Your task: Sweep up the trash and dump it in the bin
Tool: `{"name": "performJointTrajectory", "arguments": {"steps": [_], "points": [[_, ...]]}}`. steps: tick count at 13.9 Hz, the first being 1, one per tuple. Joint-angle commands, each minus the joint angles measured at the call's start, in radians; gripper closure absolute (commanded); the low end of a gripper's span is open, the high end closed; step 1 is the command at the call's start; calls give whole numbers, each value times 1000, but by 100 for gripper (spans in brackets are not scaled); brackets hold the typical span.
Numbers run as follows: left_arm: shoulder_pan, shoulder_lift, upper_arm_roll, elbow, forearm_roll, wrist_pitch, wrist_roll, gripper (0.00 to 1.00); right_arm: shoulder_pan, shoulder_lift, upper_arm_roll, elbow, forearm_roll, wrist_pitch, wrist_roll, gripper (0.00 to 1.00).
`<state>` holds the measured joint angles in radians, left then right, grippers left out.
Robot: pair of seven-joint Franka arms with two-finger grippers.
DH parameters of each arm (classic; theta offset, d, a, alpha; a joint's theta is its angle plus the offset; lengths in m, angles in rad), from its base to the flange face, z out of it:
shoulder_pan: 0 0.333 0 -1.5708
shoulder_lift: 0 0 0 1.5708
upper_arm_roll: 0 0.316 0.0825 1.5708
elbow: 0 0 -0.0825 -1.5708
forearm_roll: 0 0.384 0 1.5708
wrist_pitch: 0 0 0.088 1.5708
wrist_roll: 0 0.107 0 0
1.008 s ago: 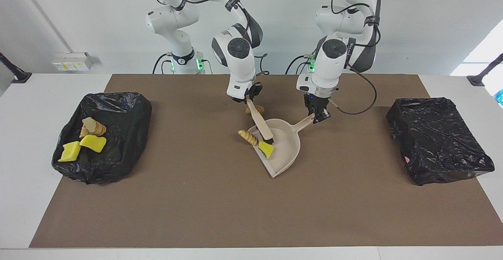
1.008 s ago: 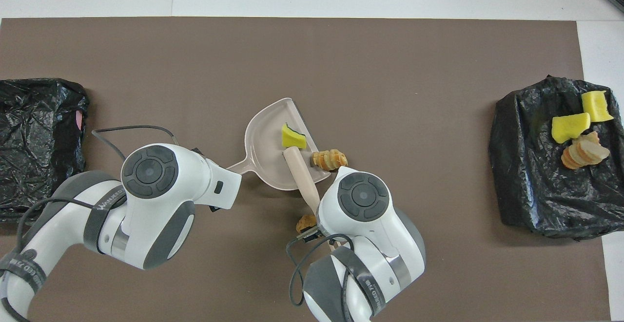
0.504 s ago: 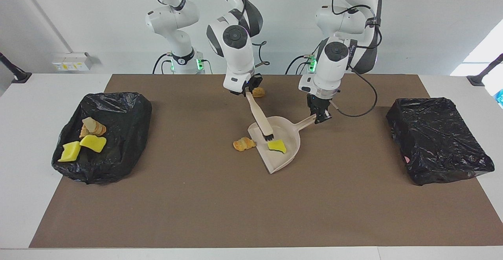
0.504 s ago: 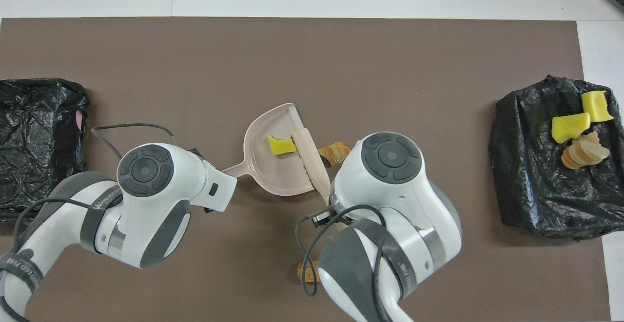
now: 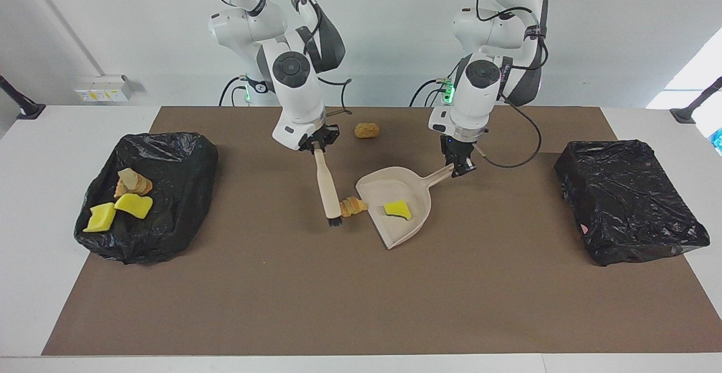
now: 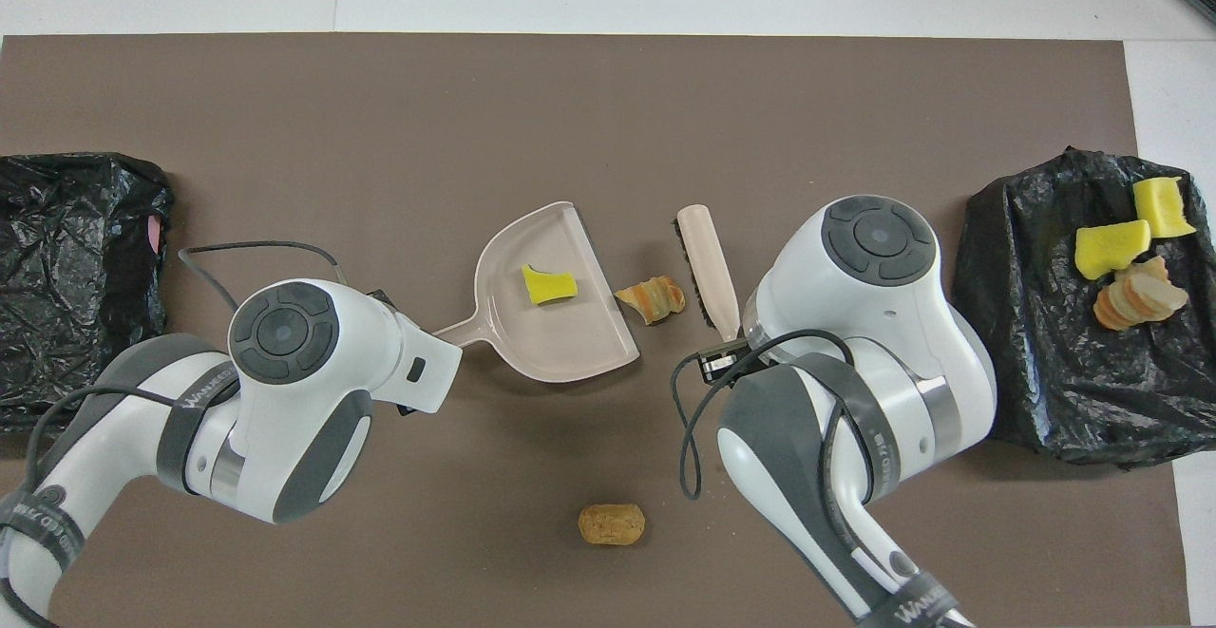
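Trash half cleared: some binned, one piece in the pan, two loose on the desk.

Three scraps [image 5: 127, 198] already lie on the black bin [image 5: 169, 153] at the right arm's end of the desk; a second bin [image 5: 626, 192] sits at the left arm's end. A yellow sponge [image 5: 396, 209] rests in the dustpan [image 5: 414, 184] mid-desk, a bread chunk [image 5: 353, 206] lies just at its lip, and a tan lump [image 5: 366, 130] sits near the robots' edge. The right gripper [image 5: 317, 143] is clamped on the brush [image 5: 327, 187], bristles down beside the chunk, I'd guess ready to push it in. The left gripper [image 5: 461, 168] is clamped on the dustpan's handle.
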<state>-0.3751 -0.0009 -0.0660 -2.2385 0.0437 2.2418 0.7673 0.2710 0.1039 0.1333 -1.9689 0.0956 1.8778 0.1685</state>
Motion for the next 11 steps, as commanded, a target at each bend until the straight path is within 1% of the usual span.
{"name": "performJointTrajectory", "arguments": {"steps": [1,2,4,5,7,8,11], "points": [[1,-17,0,-16,-5,-17,20,100,-10,17,16,-79,-20,113,29,100],[1,-17,0,-16,-5,-16,20,100,-9,31,19,-83,-20,127,29,100],[-4,-16,0,-15,-5,-16,17,100,52,42,20,-82,1,130,31,100],[-5,-16,0,-13,-5,-16,17,100,65,52,22,-82,22,139,51,100],[-7,-16,0,-13,-5,-16,17,100,115,57,23,-79,149,167,68,100],[-5,-17,0,-15,-5,-17,17,100,123,56,23,-79,209,175,71,100],[-4,-17,0,-15,-5,-17,17,100,155,56,25,-67,228,179,132,100]]}}
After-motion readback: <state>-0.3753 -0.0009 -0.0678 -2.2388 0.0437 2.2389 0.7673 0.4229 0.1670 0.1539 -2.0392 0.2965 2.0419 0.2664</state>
